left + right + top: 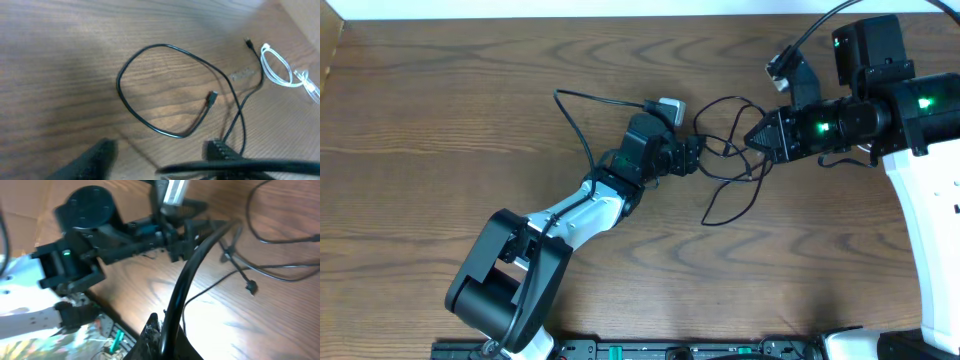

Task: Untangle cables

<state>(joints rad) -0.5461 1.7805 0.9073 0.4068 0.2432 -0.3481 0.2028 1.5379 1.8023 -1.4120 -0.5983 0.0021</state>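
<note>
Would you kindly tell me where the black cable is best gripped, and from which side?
Probably just behind its small plug, from straight above with jaws across the cord: in the left wrist view that end of the black cable lies flat and free, nothing crossing it.

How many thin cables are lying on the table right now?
2. A black cable loops through the middle of the left wrist view; a white cable lies coiled at its upper right. Overhead shows only the black one, so more may be hidden.

black cable (167, 46), white cable (263, 52), brown woodgrain table (60, 60)
</note>
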